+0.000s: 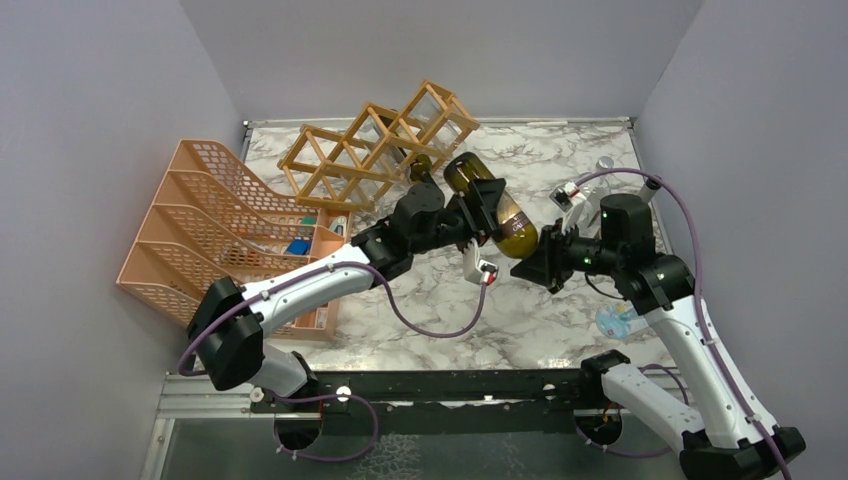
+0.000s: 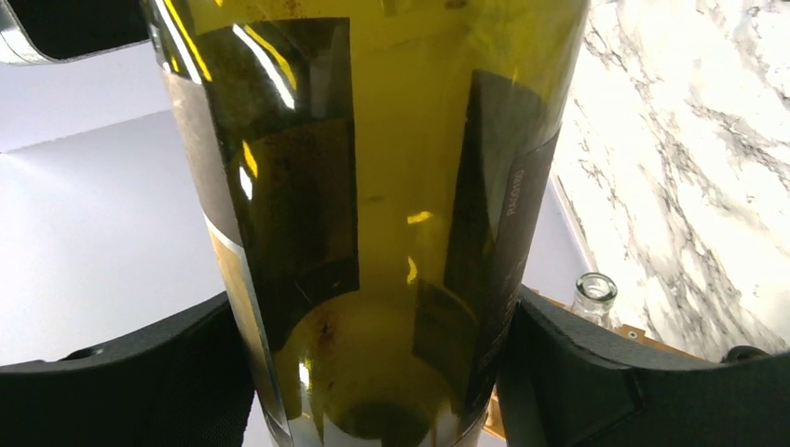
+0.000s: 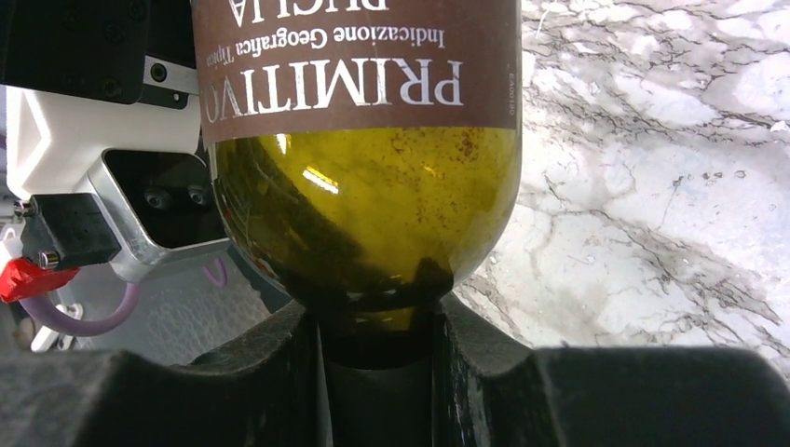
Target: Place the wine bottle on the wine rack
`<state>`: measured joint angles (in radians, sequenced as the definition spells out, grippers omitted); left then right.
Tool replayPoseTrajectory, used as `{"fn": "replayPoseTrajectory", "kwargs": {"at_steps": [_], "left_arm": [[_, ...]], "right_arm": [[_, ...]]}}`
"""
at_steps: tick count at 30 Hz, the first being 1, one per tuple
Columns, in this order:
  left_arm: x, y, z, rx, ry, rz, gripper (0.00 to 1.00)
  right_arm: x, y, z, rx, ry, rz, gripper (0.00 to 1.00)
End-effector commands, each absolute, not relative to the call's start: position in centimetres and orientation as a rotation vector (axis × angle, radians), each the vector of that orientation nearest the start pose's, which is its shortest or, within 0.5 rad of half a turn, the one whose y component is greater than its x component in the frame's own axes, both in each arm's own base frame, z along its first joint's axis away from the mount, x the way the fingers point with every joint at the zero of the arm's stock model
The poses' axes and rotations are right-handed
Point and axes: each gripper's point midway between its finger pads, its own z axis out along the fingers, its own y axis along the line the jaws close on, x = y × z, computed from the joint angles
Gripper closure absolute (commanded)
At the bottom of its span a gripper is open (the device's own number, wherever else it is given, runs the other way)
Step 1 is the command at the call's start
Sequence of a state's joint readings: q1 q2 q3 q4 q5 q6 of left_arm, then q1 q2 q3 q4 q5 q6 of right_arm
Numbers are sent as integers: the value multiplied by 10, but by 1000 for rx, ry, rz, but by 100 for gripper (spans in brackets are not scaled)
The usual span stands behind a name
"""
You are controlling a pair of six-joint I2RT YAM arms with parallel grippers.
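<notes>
The olive-green wine bottle with a brown label hangs tilted above the marble table, base toward the wine rack. My left gripper is opening around its body; in the left wrist view the bottle fills the frame between the black fingers. My right gripper is shut on its neck; in the right wrist view the bottle's shoulder sits just above the pads. The light wooden lattice wine rack lies at the back, just left of the bottle's base.
A dark bottle lies in the rack, neck poking out. A salmon-pink mesh organizer stands at the left. A small clear glass bottle is at the back right, another is in the left wrist view. A pale blue disc lies near right.
</notes>
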<state>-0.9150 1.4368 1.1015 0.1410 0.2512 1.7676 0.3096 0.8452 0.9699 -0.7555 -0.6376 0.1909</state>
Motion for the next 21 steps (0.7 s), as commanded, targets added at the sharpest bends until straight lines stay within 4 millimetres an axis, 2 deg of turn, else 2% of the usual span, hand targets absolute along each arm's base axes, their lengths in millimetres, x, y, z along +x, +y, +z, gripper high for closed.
{"fn": "replayPoseTrajectory", "kwargs": {"at_steps": [1,5,9,13,15,17,19,21], "left_arm": [[280,-395,378,1547,179,389,3],[282,-394,367,1571,200,420,1],[281,-393,361,1585,205,436,1],[277,-392,367,1555,244,389,1],[276,-390,384,1486,313,315,1],[277,-384,410,1368,434,198,1],[280,-374,443,1204,562,87,1],[290,-358,484,958,737,-58,1]], "right_arm": [[208,165,279,-412,2033,852,99],[223,151,307,-299,1962,756,99],[237,135,326,-179,1925,664,99],[244,133,333,-150,1916,645,99],[245,136,328,-161,1932,655,99],[247,140,319,-171,1952,671,99],[248,145,310,-186,1970,696,99],[248,150,302,-207,1989,727,99]]}}
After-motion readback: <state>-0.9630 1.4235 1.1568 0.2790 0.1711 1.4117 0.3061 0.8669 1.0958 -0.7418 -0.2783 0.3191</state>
